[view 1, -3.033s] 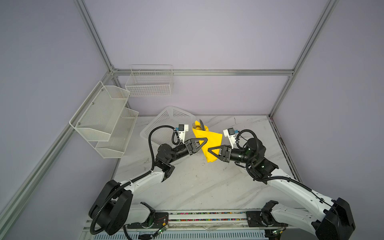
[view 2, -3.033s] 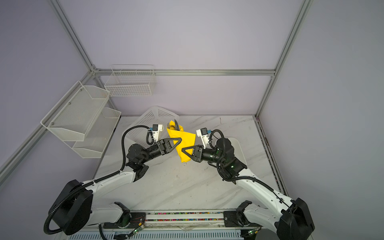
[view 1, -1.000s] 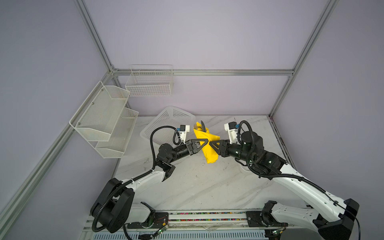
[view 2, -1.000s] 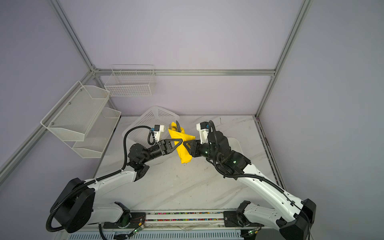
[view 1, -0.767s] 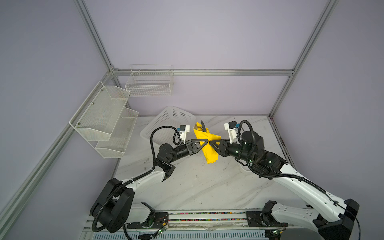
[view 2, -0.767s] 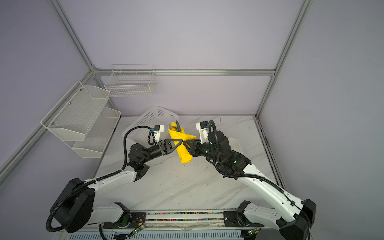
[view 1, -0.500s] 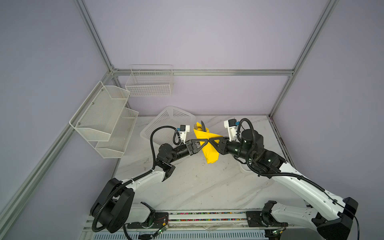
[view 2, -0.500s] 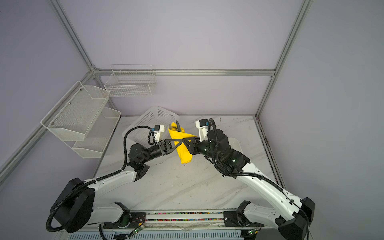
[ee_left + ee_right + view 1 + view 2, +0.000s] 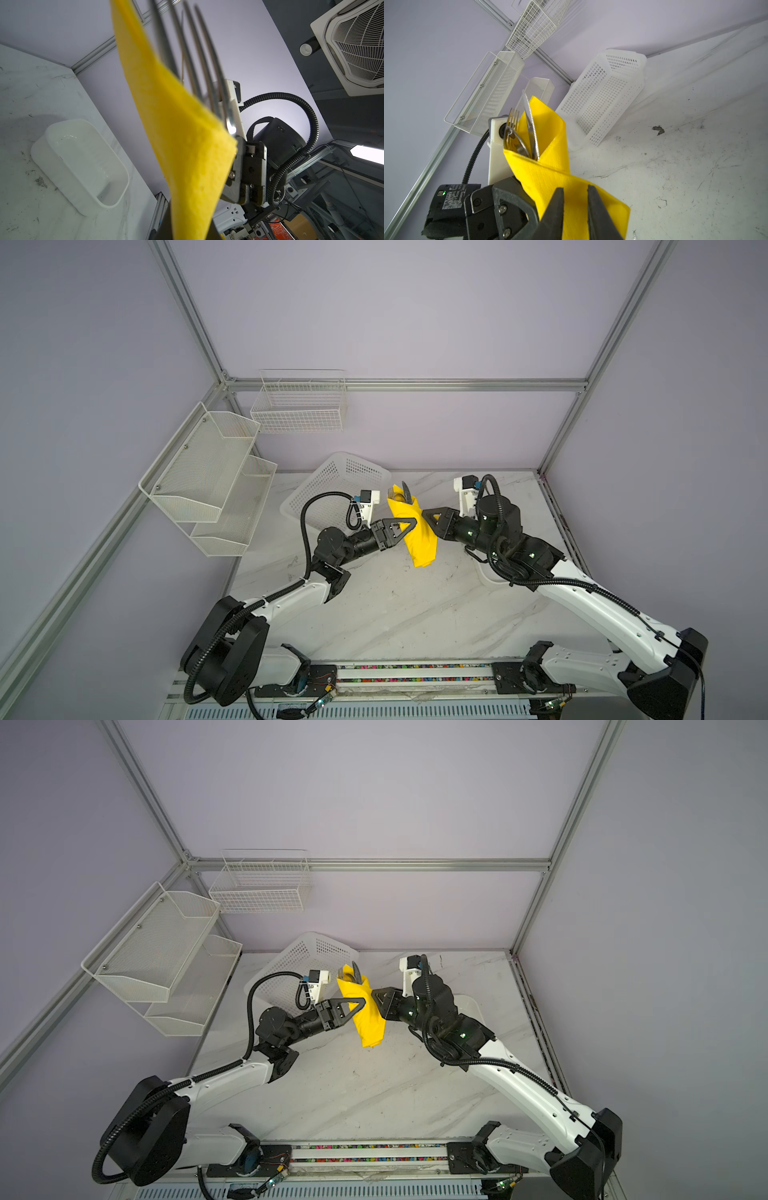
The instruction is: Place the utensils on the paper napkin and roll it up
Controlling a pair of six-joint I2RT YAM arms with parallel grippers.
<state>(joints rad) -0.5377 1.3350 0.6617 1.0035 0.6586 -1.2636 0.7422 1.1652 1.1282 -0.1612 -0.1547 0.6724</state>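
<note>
Matt yellow paper napkin, shiny metal fork, perforated plastic basket

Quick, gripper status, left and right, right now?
Left gripper: shut on the paper napkin, which wraps the utensils.
Right gripper: fingertips narrowly apart at the paper napkin; whether it grips cannot be told.

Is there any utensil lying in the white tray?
No: the left wrist view shows the white tray with only its bare inside.

Soft even light, faint shadows on my table, fork blurred at my left wrist, light strip glaring.
</note>
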